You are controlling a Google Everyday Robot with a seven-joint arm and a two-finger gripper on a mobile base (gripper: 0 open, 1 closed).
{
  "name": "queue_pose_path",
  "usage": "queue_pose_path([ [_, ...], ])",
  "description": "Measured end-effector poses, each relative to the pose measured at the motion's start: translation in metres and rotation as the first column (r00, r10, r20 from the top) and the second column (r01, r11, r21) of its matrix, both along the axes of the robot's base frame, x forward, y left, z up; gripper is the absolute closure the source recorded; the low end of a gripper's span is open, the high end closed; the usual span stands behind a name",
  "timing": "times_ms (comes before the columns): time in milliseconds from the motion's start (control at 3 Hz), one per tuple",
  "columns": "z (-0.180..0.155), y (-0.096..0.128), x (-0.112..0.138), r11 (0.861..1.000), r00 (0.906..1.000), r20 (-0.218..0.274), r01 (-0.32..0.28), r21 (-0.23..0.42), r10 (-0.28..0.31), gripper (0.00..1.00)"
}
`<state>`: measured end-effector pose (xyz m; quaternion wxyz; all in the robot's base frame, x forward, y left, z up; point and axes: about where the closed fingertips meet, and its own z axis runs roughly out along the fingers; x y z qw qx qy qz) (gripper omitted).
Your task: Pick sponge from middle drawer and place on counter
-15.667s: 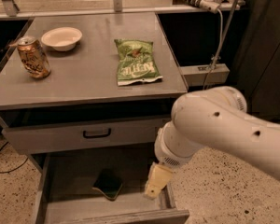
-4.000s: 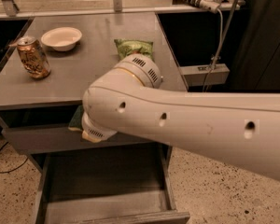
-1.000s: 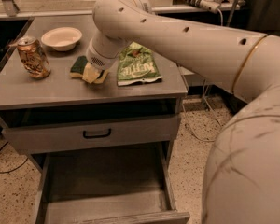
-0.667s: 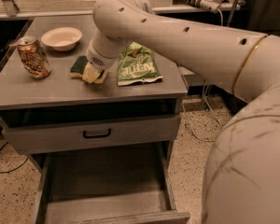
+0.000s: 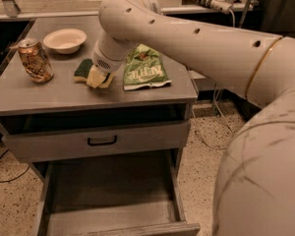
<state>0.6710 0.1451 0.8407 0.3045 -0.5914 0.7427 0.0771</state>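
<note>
The sponge (image 5: 83,69), dark green over a yellow layer, lies flat on the counter (image 5: 49,91) between the can and the chip bag. My gripper (image 5: 96,76) reaches down from the big white arm and sits on the sponge's right half, opening, with its tips at the counter surface. The middle drawer (image 5: 113,191) stands pulled open below, and its gray floor is bare.
A dented soda can (image 5: 35,59) stands at the counter's left. A white bowl (image 5: 65,39) sits at the back. A green chip bag (image 5: 143,69) lies just right of the gripper. A closed drawer front with a black handle (image 5: 102,140) is above the open drawer.
The sponge has gone from the drawer floor up onto the counter in my gripper. Over the last second, the arm and sponge have not moved.
</note>
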Motion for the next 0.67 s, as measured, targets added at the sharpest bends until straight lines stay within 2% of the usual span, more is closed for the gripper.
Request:
queue_pose_path([
  [333, -0.0001, 0.0001, 0.0000, 1.000, 1.0000, 0.000, 0.000, 0.000, 0.000, 0.00],
  [667, -0.0001, 0.0001, 0.0000, 1.000, 1.0000, 0.000, 0.000, 0.000, 0.000, 0.00],
])
